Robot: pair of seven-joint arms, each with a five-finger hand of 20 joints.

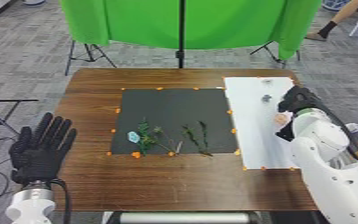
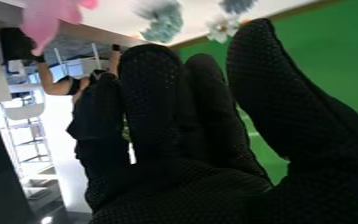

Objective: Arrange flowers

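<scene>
Left hand (image 1: pixel 39 152) lies lower left of frame, fingers straight | right hand (image 1: pixel 302 101) is at right, fingers loosely extended | pink flower (image 1: pixel 281 119) sits beside it, on white sheet (image 1: pixel 251 100) | blue flower (image 1: pixel 135 137) lies on dark mat (image 1: pixel 171 107), left of centre

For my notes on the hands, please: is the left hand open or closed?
Open: in the head view, the left hand has straight, slightly spread fingers, with nothing between them.

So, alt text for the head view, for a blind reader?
A robot's black-gloved right hand is at a long white sheet on a brown wooden table; green leafy stems and a pale-blue flower lie on a dark square mat. The black-gloved left hand is open.
</scene>
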